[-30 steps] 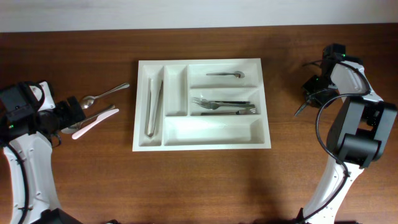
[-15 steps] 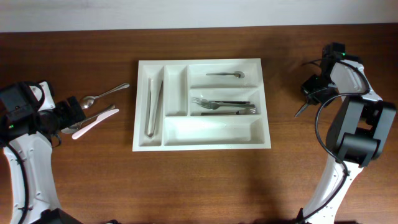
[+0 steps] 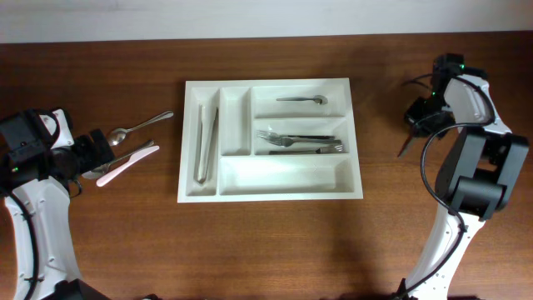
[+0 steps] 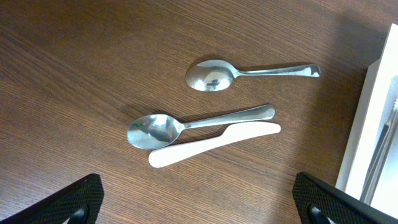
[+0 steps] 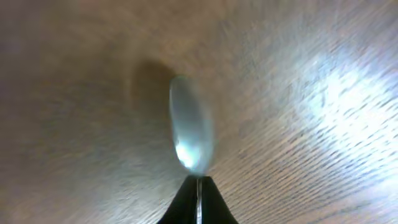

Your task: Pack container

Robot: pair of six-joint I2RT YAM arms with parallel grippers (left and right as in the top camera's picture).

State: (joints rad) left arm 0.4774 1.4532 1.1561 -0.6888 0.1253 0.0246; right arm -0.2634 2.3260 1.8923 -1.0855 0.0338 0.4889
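**A robot lab desk dressed with kitchen props**

This looks like a robotics lab or test station, not a home kitchen. Two white arms with black joints are mounted at the desk (image 3: 266, 250), the left arm (image 3: 46, 217) at its left edge and the right arm (image 3: 470, 96) at its right edge. A black cable (image 3: 424, 171) loops loose beside the right arm, and a small green light (image 3: 454, 58) glows on it. The desk is dark wood grain, with a plain pale wall (image 3: 266, 17) along its far edge. The only household things are a white tray (image 3: 266, 82) mid-desk and cutlery: forks (image 3: 300, 142) in the tray, and spoons (image 4: 214, 74) and a white knife (image 4: 211, 142) near the left edge.
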